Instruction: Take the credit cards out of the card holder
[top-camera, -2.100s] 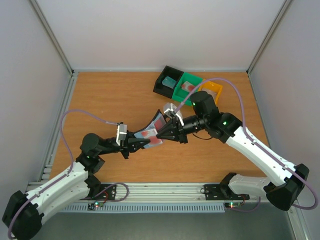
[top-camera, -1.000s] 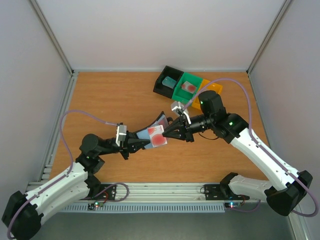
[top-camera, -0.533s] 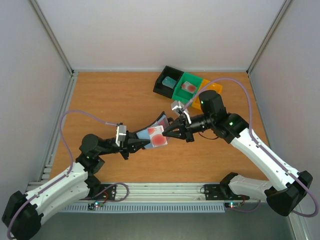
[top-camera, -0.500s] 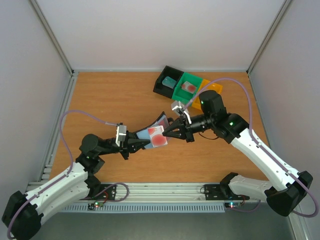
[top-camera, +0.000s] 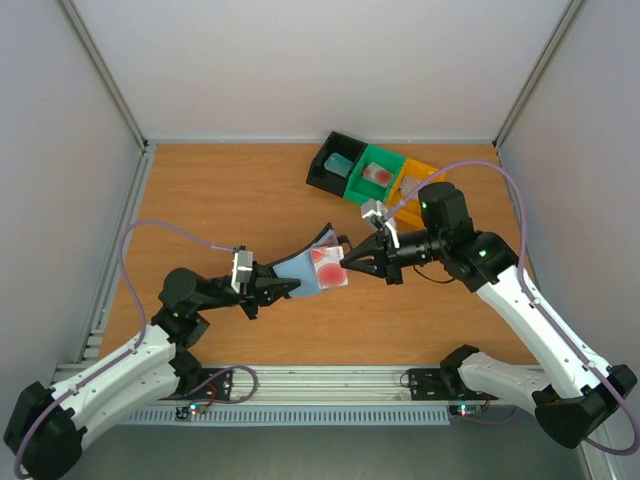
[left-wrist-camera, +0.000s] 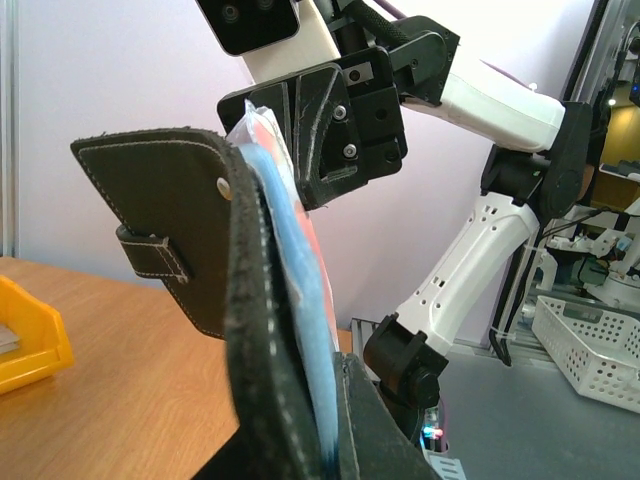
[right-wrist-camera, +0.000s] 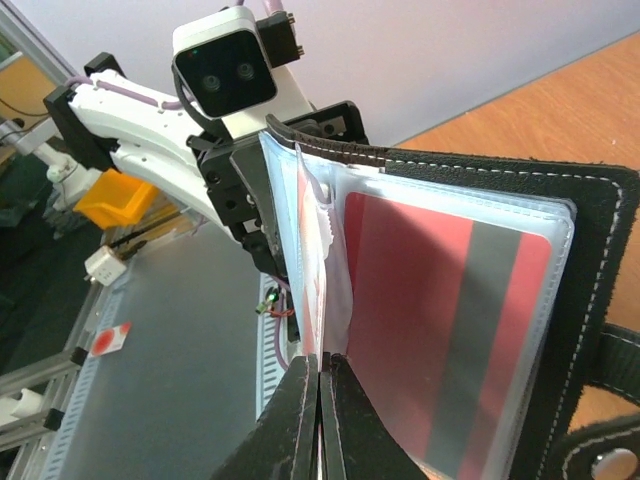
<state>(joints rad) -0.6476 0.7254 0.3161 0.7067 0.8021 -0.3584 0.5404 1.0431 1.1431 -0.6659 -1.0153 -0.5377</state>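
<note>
The card holder (top-camera: 300, 268) is held up off the table, open, with its black cover and pale blue inner pockets showing. My left gripper (top-camera: 280, 288) is shut on its lower edge; in the left wrist view the black cover (left-wrist-camera: 180, 230) fills the middle above my left gripper (left-wrist-camera: 330, 450). My right gripper (top-camera: 347, 268) is shut on a whitish credit card with red marks (top-camera: 328, 268), which sticks out of the holder to the right. In the right wrist view my right gripper (right-wrist-camera: 320, 358) pinches that thin card's edge (right-wrist-camera: 310, 290), while a red card (right-wrist-camera: 440, 330) sits in a clear pocket.
At the back right stand a black tray (top-camera: 322, 172) holding a teal card (top-camera: 340, 162), a green tray (top-camera: 362, 180) holding a red card (top-camera: 377, 174), and an orange tray (top-camera: 420, 180). The orange tray (left-wrist-camera: 30, 340) also shows in the left wrist view.
My right gripper has closed on the whitish card and moved right, drawing it partly out of the holder. The left arm and the holder have stayed put.
</note>
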